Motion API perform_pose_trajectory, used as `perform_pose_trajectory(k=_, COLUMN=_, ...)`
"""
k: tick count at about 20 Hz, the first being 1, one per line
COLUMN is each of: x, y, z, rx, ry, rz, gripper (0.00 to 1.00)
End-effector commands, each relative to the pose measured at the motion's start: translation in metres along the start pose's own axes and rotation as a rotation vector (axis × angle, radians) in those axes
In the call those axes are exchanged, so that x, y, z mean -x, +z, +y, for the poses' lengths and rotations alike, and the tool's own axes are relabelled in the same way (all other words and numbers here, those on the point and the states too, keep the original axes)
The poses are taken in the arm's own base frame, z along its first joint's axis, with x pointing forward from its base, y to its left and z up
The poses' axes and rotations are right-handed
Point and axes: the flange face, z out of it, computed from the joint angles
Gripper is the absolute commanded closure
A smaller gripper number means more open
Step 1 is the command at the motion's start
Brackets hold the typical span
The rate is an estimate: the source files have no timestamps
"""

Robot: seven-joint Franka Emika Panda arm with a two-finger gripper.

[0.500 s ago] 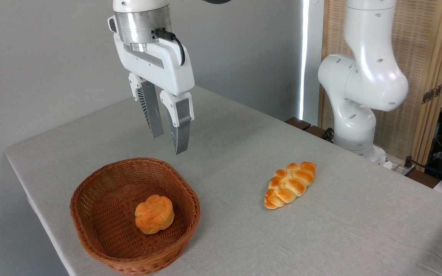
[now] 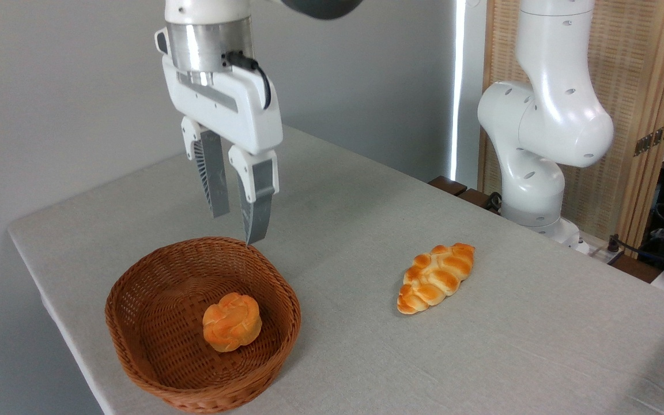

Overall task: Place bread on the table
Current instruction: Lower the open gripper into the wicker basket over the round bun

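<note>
Nearest the camera, a brown woven wicker basket (image 2: 136, 346) sits on the desk (image 2: 510, 357) toward its front left corner. The desk is covered in light grey fabric, and its rounded corner shows at the left. Inside the basket, on its floor and slightly right of centre, rests the bread (image 2: 231, 329), a small round knot-shaped bun with an orange-golden glazed crust. It is upright and nothing touches it from above.

To the right of the basket and well apart from it, a longer braided loaf (image 2: 436, 278) lies directly on the cloth, its long axis running diagonally from lower left to upper right.

Above the far rim of the basket hangs the gripper (image 2: 237, 223), pointing downward with a slight tilt. Its two ribbed grey fingers (image 2: 214, 178) are spread, with a clear gap between them, and they hold nothing. The nearer fingertip appears just over the basket's back rim; whether it touches the wicker cannot be told from this view. The gripper is clear of the bread, above and behind it.

Farther back, at the desk's right edge, stands the white arm base (image 2: 534, 173). Behind it are a wooden screen (image 2: 637, 86) and a plain grey wall (image 2: 49, 86).
</note>
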Motion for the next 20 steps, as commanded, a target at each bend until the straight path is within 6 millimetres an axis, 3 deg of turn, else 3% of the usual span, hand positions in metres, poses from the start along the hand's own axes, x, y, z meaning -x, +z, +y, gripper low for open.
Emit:
perform_pose_trajectory(k=1, x=0.006, y=0.023, z=-0.003, rx=-0.024, ry=-0.032, rz=0.053, gripper=0.0)
perform_pose_trajectory(k=5, x=0.011, y=0.053, z=-0.011, rx=-0.06, ry=-0.045, rz=0.094, gripper=0.0)
perform_pose_trajectory(k=11, x=0.015, y=0.078, z=-0.01, rx=-0.05, ry=-0.03, rz=0.075, gripper=0.0)
perform_pose_trajectory(k=14, x=0.013, y=0.105, z=-0.011, rx=-0.07, ry=-0.028, rz=0.094, gripper=0.0)
perform_pose_trajectory(k=20, x=0.005, y=0.124, z=-0.004, rx=-0.047, ry=0.014, rz=0.075, gripper=0.0)
